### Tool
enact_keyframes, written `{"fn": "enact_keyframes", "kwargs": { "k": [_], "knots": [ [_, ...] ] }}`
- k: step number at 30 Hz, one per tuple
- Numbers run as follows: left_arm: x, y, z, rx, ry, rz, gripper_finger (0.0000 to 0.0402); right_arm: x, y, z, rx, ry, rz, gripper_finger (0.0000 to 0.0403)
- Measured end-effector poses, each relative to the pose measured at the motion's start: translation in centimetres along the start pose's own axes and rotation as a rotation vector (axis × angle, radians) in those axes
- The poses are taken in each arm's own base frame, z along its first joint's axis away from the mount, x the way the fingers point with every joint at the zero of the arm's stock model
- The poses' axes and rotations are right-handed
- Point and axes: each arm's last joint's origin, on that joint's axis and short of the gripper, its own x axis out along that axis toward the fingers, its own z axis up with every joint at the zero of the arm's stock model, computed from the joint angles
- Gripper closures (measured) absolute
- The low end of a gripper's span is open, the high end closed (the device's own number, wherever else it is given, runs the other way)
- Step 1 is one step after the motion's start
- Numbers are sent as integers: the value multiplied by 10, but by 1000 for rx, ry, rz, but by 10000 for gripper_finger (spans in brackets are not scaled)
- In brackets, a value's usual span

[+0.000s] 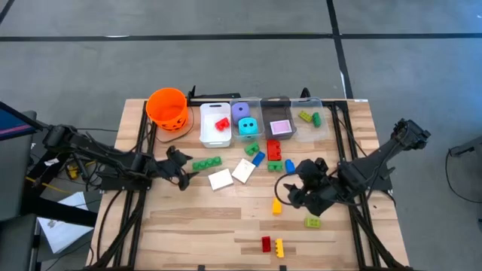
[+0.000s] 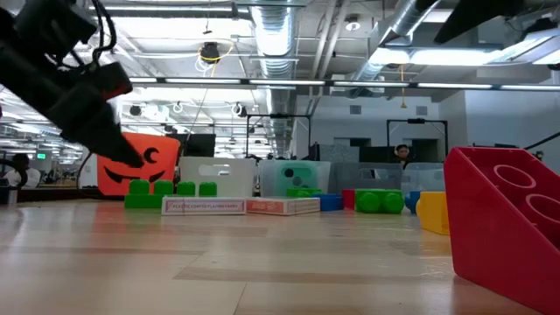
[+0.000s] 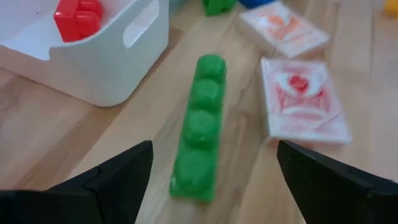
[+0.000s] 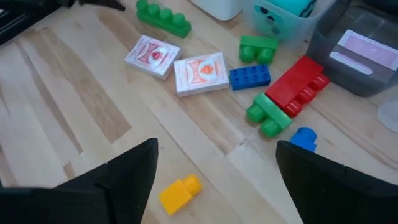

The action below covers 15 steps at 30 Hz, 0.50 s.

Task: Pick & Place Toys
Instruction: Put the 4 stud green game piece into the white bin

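You are lining the left gripper, jaws spread, over the long green brick, so be centring it lengthwise before closing, while the right gripper, also spread, is hovering above the small yellow brick.

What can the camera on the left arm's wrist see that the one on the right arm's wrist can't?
Only the left wrist view shows the red brick lying inside the white bin. Only the right wrist view shows the long red brick. Both show the long green brick and the two red-and-white cards beside it.
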Motion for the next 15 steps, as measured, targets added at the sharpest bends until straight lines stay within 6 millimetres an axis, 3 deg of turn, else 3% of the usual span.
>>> {"fn": "enact_keyframes", "kwargs": {
  "k": [15],
  "knots": [
    [9, 13, -41, 23, -2, -1, 64, 8, -3, 10, 51, -13, -23, 85]
  ]
}}
